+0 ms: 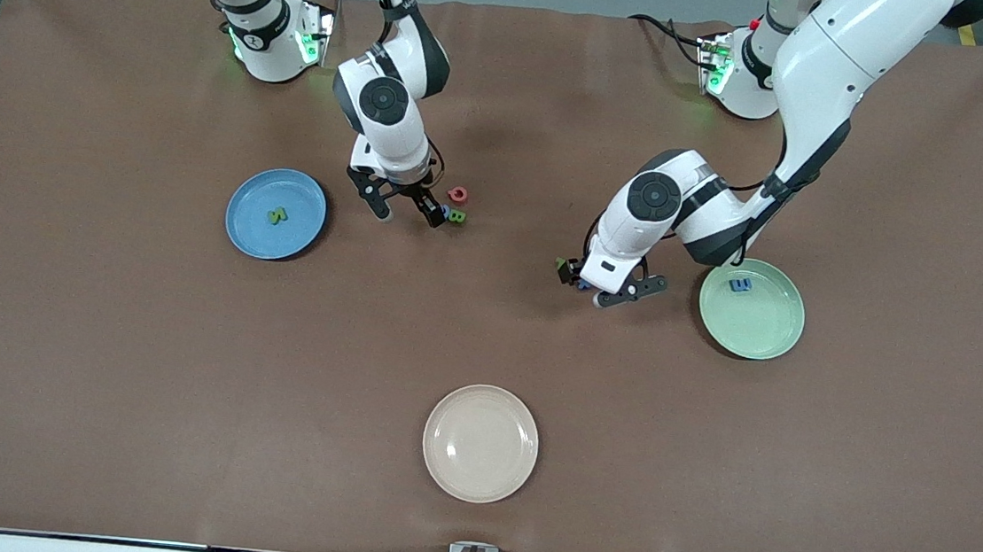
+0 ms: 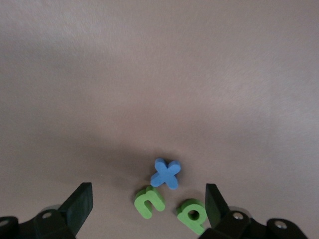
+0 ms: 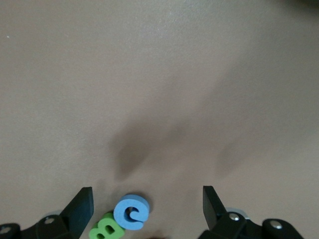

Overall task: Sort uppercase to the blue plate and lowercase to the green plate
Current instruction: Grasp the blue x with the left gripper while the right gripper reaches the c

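Three round glossy plates on the brown table: a medium-blue plate (image 1: 275, 214) carrying one green foam letter (image 1: 277, 215), a pale mint-green plate (image 1: 752, 309) carrying one blue foam letter (image 1: 740, 284), and a bare cream plate (image 1: 480, 442) nearest the front camera. The right gripper (image 1: 408, 212) hangs low with fingers spread, empty, over a blue foam C (image 3: 131, 212) touching a green foam B (image 3: 106, 227); a red foam ring-shaped letter (image 1: 459, 194) lies just beside them. The left gripper (image 1: 611, 286) is spread wide too, over three small letters: a blue foam x (image 2: 166, 173), a green foam u (image 2: 149, 202) and a green foam p (image 2: 193, 214), clustered beside the mint plate.
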